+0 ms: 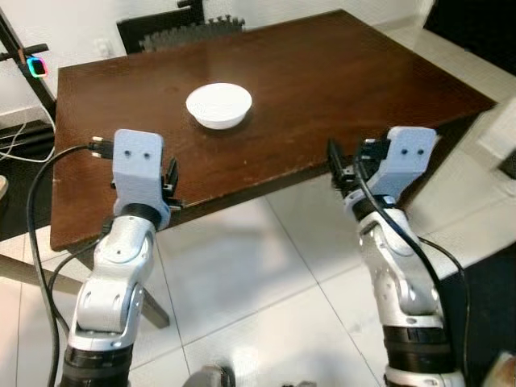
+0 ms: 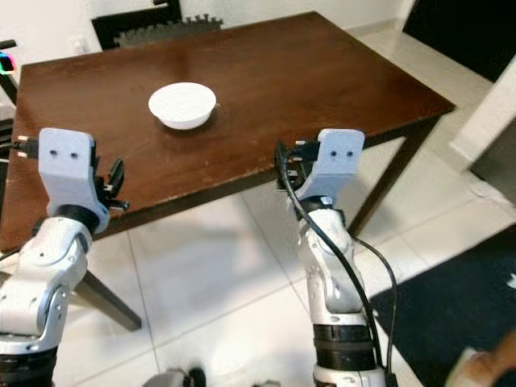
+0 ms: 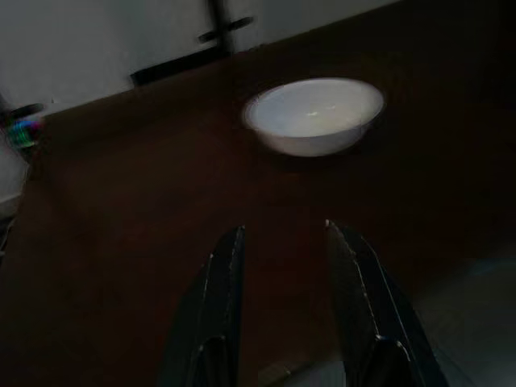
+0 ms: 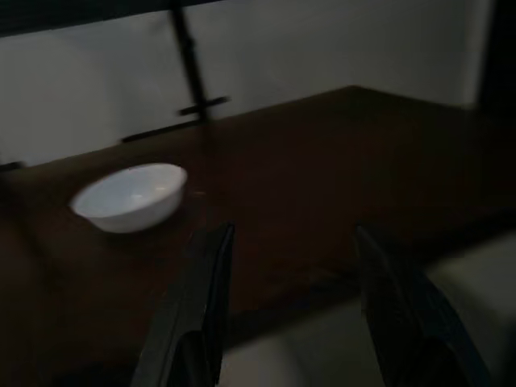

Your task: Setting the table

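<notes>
A white bowl [image 1: 218,105] stands alone on the dark brown wooden table [image 1: 339,81], left of its middle. My left gripper [image 1: 171,184] hovers at the table's near edge, in front of the bowl and a little to its left. In the left wrist view its two black fingers [image 3: 222,274] stand apart with nothing between them, pointing toward the bowl [image 3: 314,115]. My right gripper [image 1: 340,165] is at the near edge further right. It is open and empty in the right wrist view, with the bowl [image 4: 129,196] off to one side beyond its fingers [image 4: 205,274].
A black chair [image 1: 181,28] stands behind the table's far edge. Cables [image 1: 24,149] and a small glowing device [image 1: 37,66] lie at the left. White floor tiles [image 1: 242,274] run under me, and a dark rug [image 2: 451,298] lies at the right.
</notes>
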Controlling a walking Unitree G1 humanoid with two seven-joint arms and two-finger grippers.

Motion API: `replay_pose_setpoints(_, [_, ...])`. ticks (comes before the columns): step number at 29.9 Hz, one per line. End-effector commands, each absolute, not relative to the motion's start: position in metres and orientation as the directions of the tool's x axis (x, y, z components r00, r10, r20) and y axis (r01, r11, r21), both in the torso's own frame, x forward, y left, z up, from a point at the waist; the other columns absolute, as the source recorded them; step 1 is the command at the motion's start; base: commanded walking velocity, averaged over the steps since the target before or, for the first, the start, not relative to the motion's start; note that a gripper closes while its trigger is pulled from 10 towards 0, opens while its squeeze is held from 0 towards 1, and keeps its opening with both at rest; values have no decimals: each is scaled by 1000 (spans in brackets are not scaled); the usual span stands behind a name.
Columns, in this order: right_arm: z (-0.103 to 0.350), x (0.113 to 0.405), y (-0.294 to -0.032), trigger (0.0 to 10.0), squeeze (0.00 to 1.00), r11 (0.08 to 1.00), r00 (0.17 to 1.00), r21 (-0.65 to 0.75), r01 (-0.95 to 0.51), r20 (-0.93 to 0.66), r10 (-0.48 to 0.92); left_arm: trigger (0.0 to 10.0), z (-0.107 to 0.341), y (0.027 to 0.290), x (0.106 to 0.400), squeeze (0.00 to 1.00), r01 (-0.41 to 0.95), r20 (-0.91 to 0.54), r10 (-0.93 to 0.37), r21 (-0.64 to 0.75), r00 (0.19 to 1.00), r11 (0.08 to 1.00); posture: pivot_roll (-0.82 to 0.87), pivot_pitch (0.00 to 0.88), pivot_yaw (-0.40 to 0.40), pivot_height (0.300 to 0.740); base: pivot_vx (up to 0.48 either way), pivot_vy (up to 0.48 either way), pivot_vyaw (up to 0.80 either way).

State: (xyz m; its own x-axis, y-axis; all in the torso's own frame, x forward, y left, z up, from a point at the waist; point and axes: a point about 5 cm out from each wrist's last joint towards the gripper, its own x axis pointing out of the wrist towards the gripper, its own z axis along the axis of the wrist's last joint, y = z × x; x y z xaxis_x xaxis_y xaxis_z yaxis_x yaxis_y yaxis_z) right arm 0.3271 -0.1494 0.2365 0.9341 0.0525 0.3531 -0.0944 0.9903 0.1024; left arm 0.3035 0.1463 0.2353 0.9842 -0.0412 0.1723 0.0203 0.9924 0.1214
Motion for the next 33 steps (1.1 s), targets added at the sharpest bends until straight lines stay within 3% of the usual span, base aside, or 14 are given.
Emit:
replay_pose_setpoints(1, [233, 326, -145, 10000, 0, 989, 937, 106, -104, 344, 61, 10000, 228, 152, 303, 0, -3, 141, -15, 124, 990, 992, 53, 123, 93, 740, -375, 0, 0])
replay_pose_setpoints(18, [233, 327, -144, 10000, 0, 989, 936, 106, -103, 346, 61, 10000, 229, 153, 304, 0, -4, 141, -14, 127, 990, 992, 54, 122, 95, 740, -330, 0, 0])
replay_pose_setpoints(33, [233, 327, -145, 10000, 0, 990, 936, 103, -99, 346, 58, 10000, 227, 153, 304, 0, -4, 126, -13, 135, 992, 991, 52, 121, 97, 740, 0, 0, 0])
